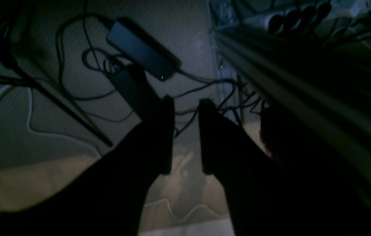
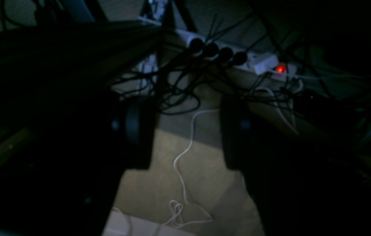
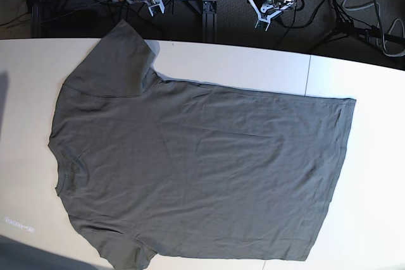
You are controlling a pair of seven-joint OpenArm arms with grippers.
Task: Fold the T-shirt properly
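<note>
White table (image 3: 253, 67) fills the base view, with the T-shirt (image 3: 202, 175) spread flat on it, collar toward that view's left edge, hem toward the right, one sleeve pointing to the far edge and the other at the near edge. Both arms sit parked behind the far edge, well apart from the cloth. The left gripper (image 1: 186, 136) has its jaws apart with floor and cables showing through the gap; the right gripper (image 2: 188, 131) stands wider, also holding nothing. No fold appears made, so you are at the approach. Judged from the layout, you do well to bring each gripper down on the far long edge, one near the sleeve (image 3: 120, 55) and one near the hem corner (image 3: 348, 102). Pinch only the top of the cloth's edge, lift both ends level, and carry them over together so the crease runs straight. Uneven lift risks dragging wrinkles across the body
</note>
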